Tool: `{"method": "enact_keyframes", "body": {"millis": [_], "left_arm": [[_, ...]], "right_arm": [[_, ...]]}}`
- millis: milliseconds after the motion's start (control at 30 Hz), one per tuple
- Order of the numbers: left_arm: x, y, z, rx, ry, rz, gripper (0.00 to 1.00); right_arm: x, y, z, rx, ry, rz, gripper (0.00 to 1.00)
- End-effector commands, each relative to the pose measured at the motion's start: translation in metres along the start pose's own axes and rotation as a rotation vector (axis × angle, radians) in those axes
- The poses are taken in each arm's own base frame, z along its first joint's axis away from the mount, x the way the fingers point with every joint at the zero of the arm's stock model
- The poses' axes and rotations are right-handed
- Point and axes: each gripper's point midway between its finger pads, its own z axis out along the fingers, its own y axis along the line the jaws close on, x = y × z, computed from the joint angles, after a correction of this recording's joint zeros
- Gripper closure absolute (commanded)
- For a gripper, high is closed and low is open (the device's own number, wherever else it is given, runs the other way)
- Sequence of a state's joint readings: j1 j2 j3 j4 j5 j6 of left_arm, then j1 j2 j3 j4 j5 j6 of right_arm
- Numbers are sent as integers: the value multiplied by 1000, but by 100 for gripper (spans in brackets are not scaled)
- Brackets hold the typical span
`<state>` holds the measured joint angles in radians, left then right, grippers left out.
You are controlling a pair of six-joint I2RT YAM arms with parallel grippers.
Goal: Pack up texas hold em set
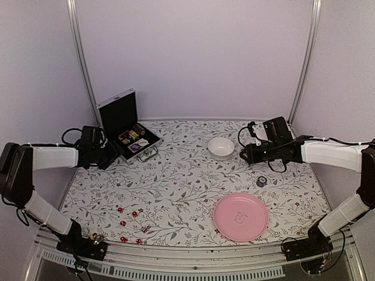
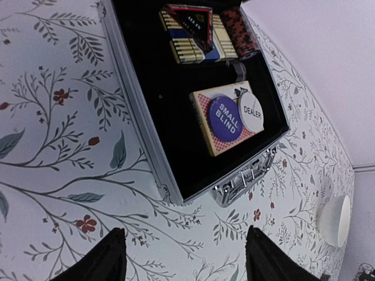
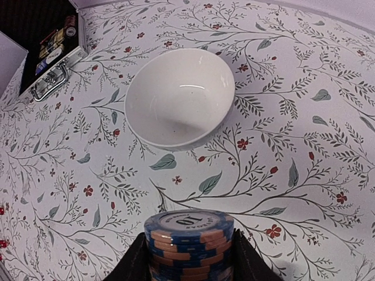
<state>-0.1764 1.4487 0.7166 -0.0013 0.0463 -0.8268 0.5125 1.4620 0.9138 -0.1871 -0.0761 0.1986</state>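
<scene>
**A:** Why is the right gripper (image 3: 188, 257) up over the flowered table (image 1: 187, 187) with something in it?

**B:** Its fingers (image 3: 137, 263) are clamped on an upright stack of blue-and-orange chips (image 3: 188, 237), one on each side. Held level like that, the stack shouldn't fan out on the way to the briefcase (image 1: 133, 140).

**A:** And where is the briefcase?

**B:** In the upper left of the top view, near the back wall. Its lid (image 1: 119, 111) stands open and its metal handle (image 2: 243, 178) faces the middle of the table. The left gripper (image 2: 187, 257) hangs just in front of it, fingers spread and empty. I'd guess it is there to steady the case or tend its contents.

**A:** What's already inside?

**B:** A card deck (image 2: 225, 117) with "SMALL BLIND" and "DEALER" buttons lying on it, a second deck (image 2: 187, 32) and a row of dark chips (image 2: 237, 29).

**A:** What can't you make out?

**B:** The bottom of the gripped stack is cut off by the lower edge of the frame, so I can't count it. The black lining hides whether a slot is free. The red dice (image 1: 133, 222) at the lower left are only specks, with no faces readable. A small dark round thing (image 1: 261, 181) lies between the white bowl (image 1: 221, 147) and the pink plate (image 1: 240, 216), and I can't tell what it is.
</scene>
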Motion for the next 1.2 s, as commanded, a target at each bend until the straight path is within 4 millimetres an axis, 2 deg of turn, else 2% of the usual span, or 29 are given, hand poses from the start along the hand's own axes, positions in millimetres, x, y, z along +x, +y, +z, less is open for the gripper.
{"method": "enact_keyframes", "body": {"millis": [0,167,367,667,900,1167], "left_arm": [[-13,-10,18,4,-13,28,31],[-21,0,40,-55,-18,15,35],[-26,18,54,-159,-42,1,39],[-29,27,80,-207,-11,36,47],[-33,40,86,-257,-15,43,53],[-28,52,99,-276,53,60,55]], "right_arm": [[-16,15,-16,-69,-77,12,91],[-14,16,-18,-74,-78,8,91],[-13,16,-15,-78,-69,8,91],[-13,21,-9,-102,-56,6,91],[-11,21,-6,-108,-52,21,91],[-6,24,1,-131,-31,40,91]]}}
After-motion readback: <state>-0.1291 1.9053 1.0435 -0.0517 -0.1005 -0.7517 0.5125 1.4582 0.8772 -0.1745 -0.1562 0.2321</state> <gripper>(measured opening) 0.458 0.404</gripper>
